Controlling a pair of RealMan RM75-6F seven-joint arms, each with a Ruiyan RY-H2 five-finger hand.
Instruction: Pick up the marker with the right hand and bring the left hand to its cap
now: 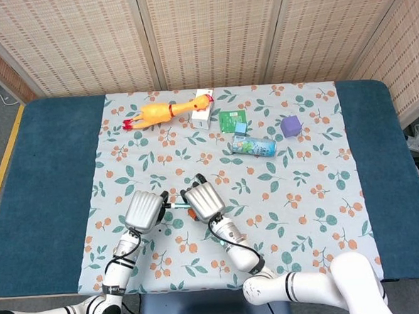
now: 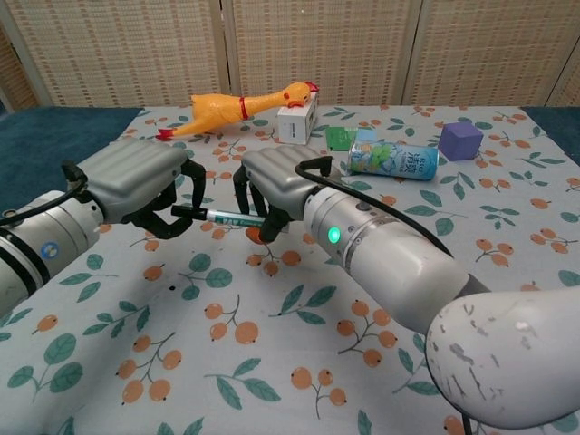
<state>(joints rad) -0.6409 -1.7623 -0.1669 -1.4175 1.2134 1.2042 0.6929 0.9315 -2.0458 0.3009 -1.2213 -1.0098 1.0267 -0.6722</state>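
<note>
The marker (image 2: 228,217) has a white and green barrel and a black cap (image 2: 184,210). It hangs level above the floral cloth. My right hand (image 2: 279,184) grips its barrel end from above. My left hand (image 2: 138,178) is curled around the cap, which sits in the hollow between its thumb and fingers. Whether those fingers press on the cap is hidden. In the head view a short piece of the marker (image 1: 175,204) shows between the left hand (image 1: 144,209) and the right hand (image 1: 203,198), which are close together near the table's front.
A yellow rubber chicken (image 2: 237,107), a white box (image 2: 296,121), a green card (image 2: 341,138), a lying drinks can (image 2: 393,159) and a purple cube (image 2: 460,140) lie across the far part of the cloth (image 1: 318,193). Blue table (image 1: 54,173) flanks it.
</note>
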